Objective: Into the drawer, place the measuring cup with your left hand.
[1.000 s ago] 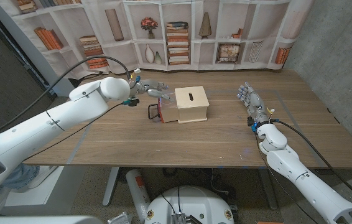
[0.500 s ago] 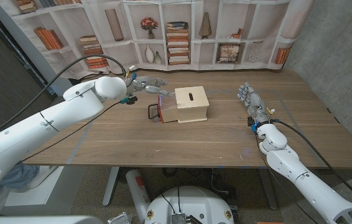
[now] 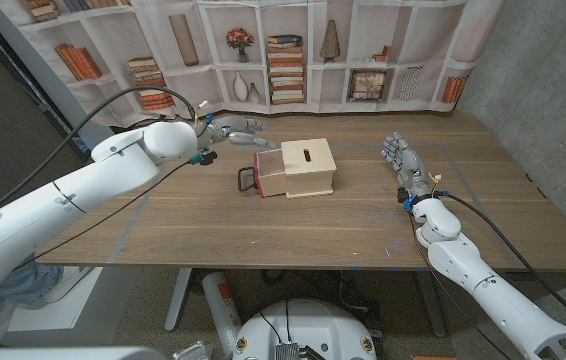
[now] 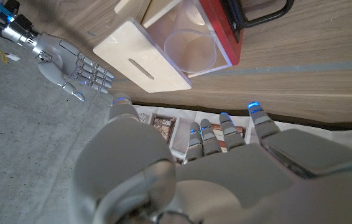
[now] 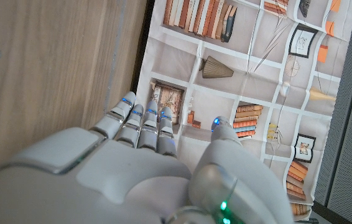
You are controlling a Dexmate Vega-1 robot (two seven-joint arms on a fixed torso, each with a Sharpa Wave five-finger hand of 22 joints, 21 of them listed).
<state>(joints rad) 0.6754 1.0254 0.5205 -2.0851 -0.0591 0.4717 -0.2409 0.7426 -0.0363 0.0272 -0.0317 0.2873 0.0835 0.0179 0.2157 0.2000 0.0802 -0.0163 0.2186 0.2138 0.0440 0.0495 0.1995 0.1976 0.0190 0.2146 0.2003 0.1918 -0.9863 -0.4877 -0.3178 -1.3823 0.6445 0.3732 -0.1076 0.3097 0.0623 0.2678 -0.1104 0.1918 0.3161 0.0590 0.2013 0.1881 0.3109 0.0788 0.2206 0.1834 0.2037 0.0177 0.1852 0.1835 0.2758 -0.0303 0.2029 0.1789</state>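
Now your left hand [image 3: 231, 128] hangs above the counter [image 3: 293, 225], at about ten o'clock from the wooden box [image 3: 308, 167]. Its fingers [image 4: 221, 130] are spread apart and hold nothing, and they point toward the box without touching it. In the left wrist view the palm side of that hand [image 4: 226, 177] fills the near part of the frame.

Just past the fingertips lies the drawer [image 3: 268, 172], pulled out from the box's nine o'clock side. It has a red front [image 4: 226, 28] with a black loop handle [image 3: 248, 180], and its walls are pale wood. The measuring cup [image 4: 190, 51], a clear round one, sits inside the drawer; you can see its rim through the open top in the left wrist view. The box itself is pale wood with a dark slot [image 3: 307, 154] in its lid.

Well apart, at three o'clock from the box, your right hand [image 3: 400, 160] is at the counter with its fingers [image 3: 392, 150] extended, close side by side, gripping nothing. Its palm does not touch the wood. In the right wrist view its fingers [image 5: 140, 127] reach toward the bookshelf backdrop [image 3: 293, 50] that stands along the counter's far edge.
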